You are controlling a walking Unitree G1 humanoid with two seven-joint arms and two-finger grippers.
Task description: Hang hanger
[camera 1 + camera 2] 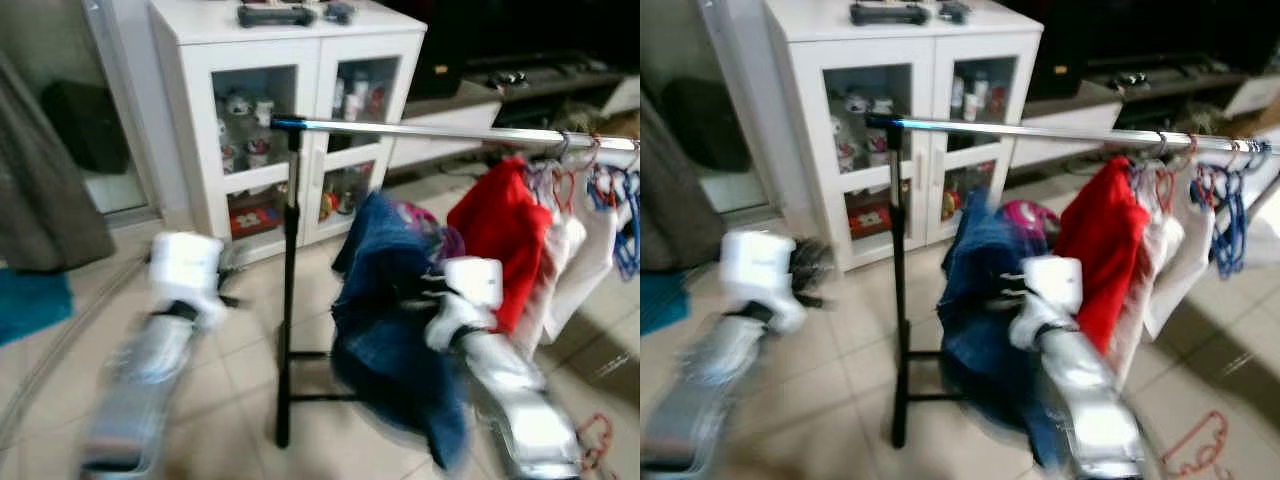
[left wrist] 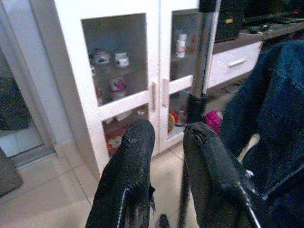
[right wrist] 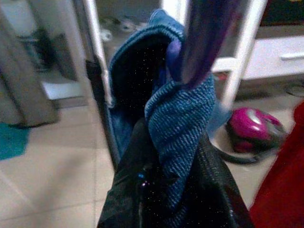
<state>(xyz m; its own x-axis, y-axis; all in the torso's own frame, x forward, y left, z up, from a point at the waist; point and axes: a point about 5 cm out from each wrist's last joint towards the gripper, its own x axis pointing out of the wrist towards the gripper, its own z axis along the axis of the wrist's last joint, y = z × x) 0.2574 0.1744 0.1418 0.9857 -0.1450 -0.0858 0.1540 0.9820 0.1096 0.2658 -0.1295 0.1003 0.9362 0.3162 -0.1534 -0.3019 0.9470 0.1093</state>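
Garments (image 1: pixel 500 240) apparently on rail (image 1: pixel 450 131), cabinet (image 1: pixel 290 110) behind.

Coarse, matt blue denim garment (image 3: pixel 183 118), twill weave plain, pinched between the right pincer's (image 3: pixel 175 185) rough black fingers (image 3: pixel 130 180). Shiny chrome metal clothes rail (image 1: pixel 450 131) on a matt black metal post (image 1: pixel 290 290). Glossy white glass-doored cabinet (image 2: pixel 128 61). Smooth, pale floor tiles (image 1: pixel 240 400) with a slight sheen. Soft red cloth top (image 1: pixel 500 235).

White glass-door cabinet (image 1: pixel 290 110) stands on pale tiled floor (image 1: pixel 240 390)

Silver arms (image 1: pixel 150 370), white wrist housings (image 1: pixel 186 268), textured black fingers (image 2: pixel 130 175)
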